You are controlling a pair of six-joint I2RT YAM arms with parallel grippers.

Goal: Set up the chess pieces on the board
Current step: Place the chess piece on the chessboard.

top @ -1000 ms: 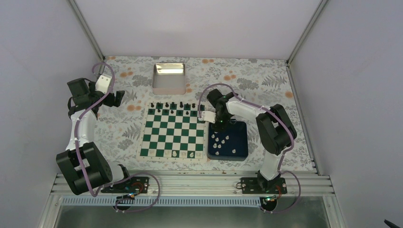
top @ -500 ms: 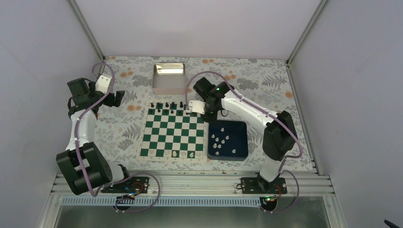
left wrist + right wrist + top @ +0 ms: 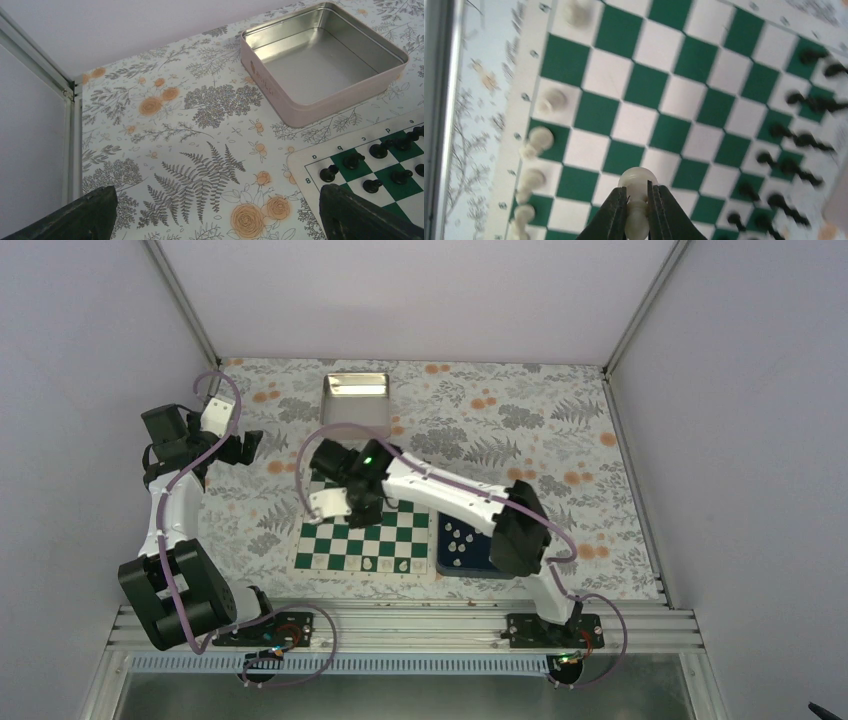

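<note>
My right gripper is shut on a white chess piece, pinched at its neck, head up. It hangs above the green and white board. Several white chess pieces stand along one edge row, and black pieces fill the opposite side. From above, the right gripper sits over the far left part of the board. Several white pieces show on the near row. My left gripper stays open left of the board, with nothing between its fingers.
A dark blue tray right of the board holds several loose white pieces; the right arm partly covers it. A shiny metal tin sits behind the board, also the tin in the left wrist view. Enclosure walls stand on both sides.
The right arm swung left from above the blue tray, across the board's far side, to over its left part, carrying the white piece. The left arm has not moved.
</note>
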